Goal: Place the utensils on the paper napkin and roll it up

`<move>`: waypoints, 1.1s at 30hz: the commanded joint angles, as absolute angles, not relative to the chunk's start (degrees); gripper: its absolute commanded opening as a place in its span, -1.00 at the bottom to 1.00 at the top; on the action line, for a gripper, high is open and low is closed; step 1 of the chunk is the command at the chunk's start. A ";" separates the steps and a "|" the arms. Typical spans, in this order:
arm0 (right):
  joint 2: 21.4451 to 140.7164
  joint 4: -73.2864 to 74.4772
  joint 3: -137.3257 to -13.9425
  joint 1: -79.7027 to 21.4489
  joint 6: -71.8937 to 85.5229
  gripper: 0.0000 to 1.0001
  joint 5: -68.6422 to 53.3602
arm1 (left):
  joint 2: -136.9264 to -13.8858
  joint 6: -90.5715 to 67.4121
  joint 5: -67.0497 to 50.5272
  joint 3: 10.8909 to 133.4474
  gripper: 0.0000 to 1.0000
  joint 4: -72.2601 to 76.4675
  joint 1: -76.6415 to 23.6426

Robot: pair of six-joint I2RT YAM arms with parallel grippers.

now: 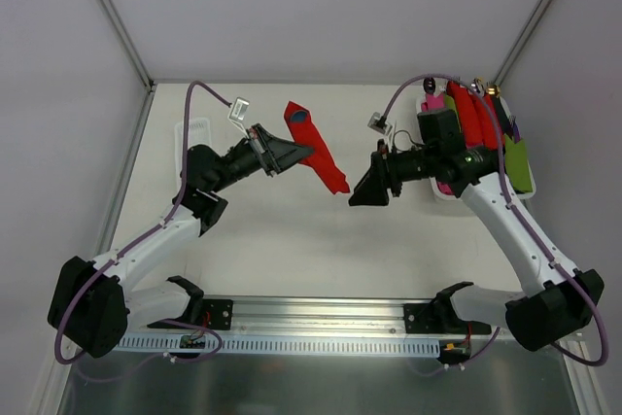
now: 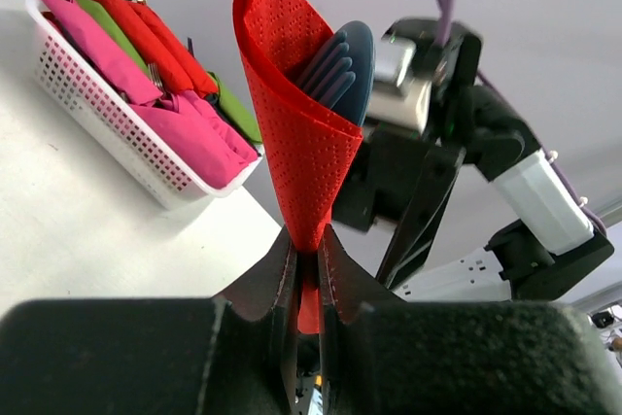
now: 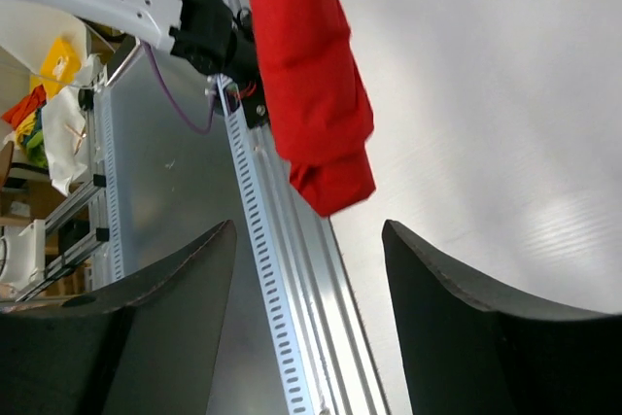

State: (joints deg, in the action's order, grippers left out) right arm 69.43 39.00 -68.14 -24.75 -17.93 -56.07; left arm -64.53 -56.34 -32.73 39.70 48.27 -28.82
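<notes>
Risk: the paper napkin (image 2: 292,133) roll hangs above the table (image 1: 272,230), with its middle pinched by the left gripper (image 2: 309,240) fingers. The thin, dimpled red paper may tear or unroll, and the smooth dark utensils (image 2: 335,65) may slide out of the open end. The right gripper (image 3: 309,230) fingers are spread and empty, near the roll's other end. A white mesh basket (image 2: 107,128) stands nearby.

The bright-red rolled paper napkin (image 2: 292,143) is matt, dot-embossed paper. The white lattice basket (image 2: 97,116) is smooth plastic. The slotted silver rail (image 3: 290,318) is dull-sheen metal.
</notes>
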 commanded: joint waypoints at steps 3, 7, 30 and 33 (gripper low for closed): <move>73.11 39.47 -78.99 -23.29 -16.62 0.30 -60.20 | -63.81 -56.25 -35.59 43.24 -1.00 51.95 -28.83; 74.62 34.55 -81.30 -22.94 -11.79 0.32 -60.47 | -64.51 -56.07 -37.88 44.12 -1.00 51.33 -28.92; 80.16 22.85 -80.16 -28.39 -0.97 0.07 -63.90 | -68.47 -57.65 -41.40 46.14 -1.00 54.49 -31.46; 80.86 22.41 -79.89 -28.56 -0.70 -0.23 -64.25 | -68.91 -57.83 -41.48 46.58 -1.00 54.75 -31.64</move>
State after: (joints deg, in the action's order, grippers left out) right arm 80.38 24.77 -80.01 -28.16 -1.52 -62.43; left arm -68.60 -57.60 -40.16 43.72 50.04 -30.89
